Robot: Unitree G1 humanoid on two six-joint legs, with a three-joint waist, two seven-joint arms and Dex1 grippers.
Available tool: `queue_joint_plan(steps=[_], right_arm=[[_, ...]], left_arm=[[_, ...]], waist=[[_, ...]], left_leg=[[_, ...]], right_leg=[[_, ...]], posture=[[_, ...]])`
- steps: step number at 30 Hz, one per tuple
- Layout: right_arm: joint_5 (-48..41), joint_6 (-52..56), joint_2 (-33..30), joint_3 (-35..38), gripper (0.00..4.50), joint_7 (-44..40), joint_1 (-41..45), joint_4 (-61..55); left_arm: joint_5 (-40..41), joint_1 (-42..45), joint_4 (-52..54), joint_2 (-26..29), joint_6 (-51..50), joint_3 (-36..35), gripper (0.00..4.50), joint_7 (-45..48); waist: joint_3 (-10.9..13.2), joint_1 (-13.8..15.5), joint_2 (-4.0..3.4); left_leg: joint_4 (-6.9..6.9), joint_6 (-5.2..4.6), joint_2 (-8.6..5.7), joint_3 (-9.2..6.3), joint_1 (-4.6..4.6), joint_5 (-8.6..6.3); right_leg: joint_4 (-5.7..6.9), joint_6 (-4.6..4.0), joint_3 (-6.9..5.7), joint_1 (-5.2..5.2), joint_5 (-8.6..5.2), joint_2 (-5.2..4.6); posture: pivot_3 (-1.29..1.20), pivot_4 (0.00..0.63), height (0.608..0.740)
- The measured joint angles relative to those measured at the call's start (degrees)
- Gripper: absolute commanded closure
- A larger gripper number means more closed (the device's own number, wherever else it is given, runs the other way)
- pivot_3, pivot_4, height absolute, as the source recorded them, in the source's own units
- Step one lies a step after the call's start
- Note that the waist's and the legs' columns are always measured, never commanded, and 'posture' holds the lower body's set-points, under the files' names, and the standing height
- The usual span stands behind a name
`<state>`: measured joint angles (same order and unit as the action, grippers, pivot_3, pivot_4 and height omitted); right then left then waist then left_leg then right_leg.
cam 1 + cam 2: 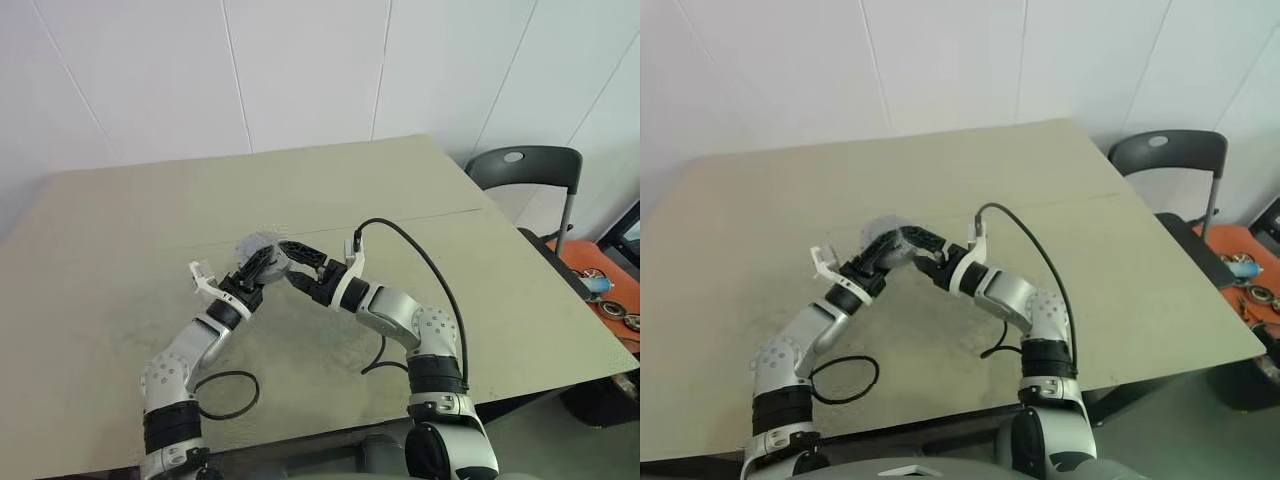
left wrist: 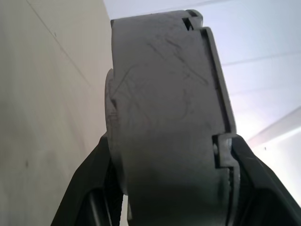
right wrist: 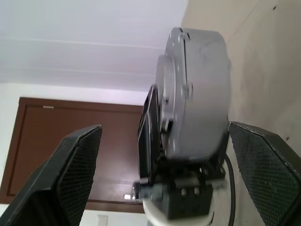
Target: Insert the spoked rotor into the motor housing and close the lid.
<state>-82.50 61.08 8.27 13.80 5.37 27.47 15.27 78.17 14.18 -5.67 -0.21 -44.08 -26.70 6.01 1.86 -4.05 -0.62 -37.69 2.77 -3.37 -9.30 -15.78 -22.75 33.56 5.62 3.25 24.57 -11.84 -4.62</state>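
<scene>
Metal motor housing [image 2: 164, 117] w/ lid on looks stiff, heavyish, slick; grip by flat faces. Left gripper [image 1: 262, 268] jaws clamp it, right gripper [image 3: 164, 174] jaws open wide.

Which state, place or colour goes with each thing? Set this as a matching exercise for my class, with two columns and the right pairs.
Column one:
1. left gripper
2. right gripper
3. chair
4. door

Column two:
a. open, with a finger on either side of the motor
b. brown
c. shut on the motor
d. standing by the table's right side

Pairs: 1-c, 2-a, 3-d, 4-b
</scene>
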Motion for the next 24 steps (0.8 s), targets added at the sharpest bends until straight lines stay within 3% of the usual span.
queue_joint_plan(steps=[4,15,24], right_arm=[[-0.1,-0.1,0.0,-0.1,0.0,-0.9,0.0,0.0],[-0.3,0.2,-0.1,-0.3,0.0,-1.8,0.3,0.0],[-0.3,0.2,-0.1,-0.3,0.0,-2.3,0.4,0.0]], left_arm=[[-2.7,1.2,-1.8,0.3,7.1,-3.4,2.25,-1.0],[-13.1,4.0,-5.3,3.1,23.6,-8.6,2.25,-1.1],[-17.9,6.9,-12.7,7.9,31.1,-13.6,2.25,-4.0]], waist=[[0.0,0.1,0.02],[0.0,0.5,0.06],[-0.1,0.8,0.19]], left_leg=[[-0.09,0.15,-0.16,0.09,-0.6,0.05],[-0.45,0.46,-0.07,0.14,-0.61,0.17],[-0.54,0.61,-0.05,0.1,-0.59,0.26]], right_leg=[[0.27,-0.02,-0.06,0.95,0.15,-0.04],[0.49,0.8,-0.18,0.88,0.63,0.01],[0.51,0.9,-0.18,0.83,0.79,0.04]], posture=[[0.0,0.0,0.74],[0.0,0.0,0.74],[0.0,0.0,0.74]])
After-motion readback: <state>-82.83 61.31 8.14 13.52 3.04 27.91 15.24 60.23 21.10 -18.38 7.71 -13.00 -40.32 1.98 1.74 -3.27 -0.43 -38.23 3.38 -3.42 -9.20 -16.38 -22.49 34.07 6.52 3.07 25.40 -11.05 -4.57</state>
